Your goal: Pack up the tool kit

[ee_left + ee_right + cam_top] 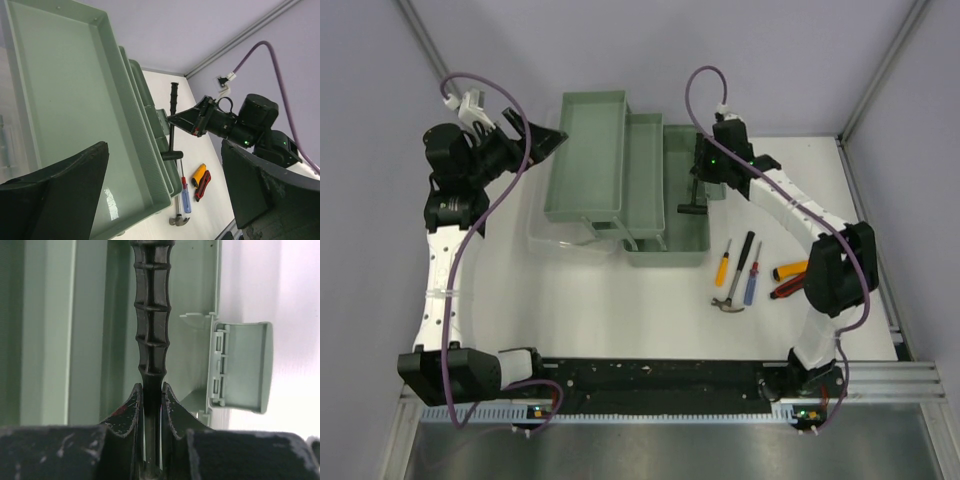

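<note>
The pale green toolbox (588,150) stands open at the back, its tiered trays stepped to the right (65,100). My right gripper (703,183) (151,395) is shut on the black-handled tool (151,315) and holds it over the lowest tray (686,238). The tool's cross head (692,208) (171,155) points toward me. My left gripper (546,140) (160,200) stands open and empty beside the top tray's left side. The yellow screwdriver (722,265), hammer (738,278), blue screwdriver (752,282), yellow knife (790,270) and red knife (786,289) lie on the table.
The loose tools lie in a cluster right of the toolbox, beside my right arm's elbow (840,265). A green latch flap (245,367) juts from the lowest tray's wall. A clear lid (555,243) lies under the toolbox's front left.
</note>
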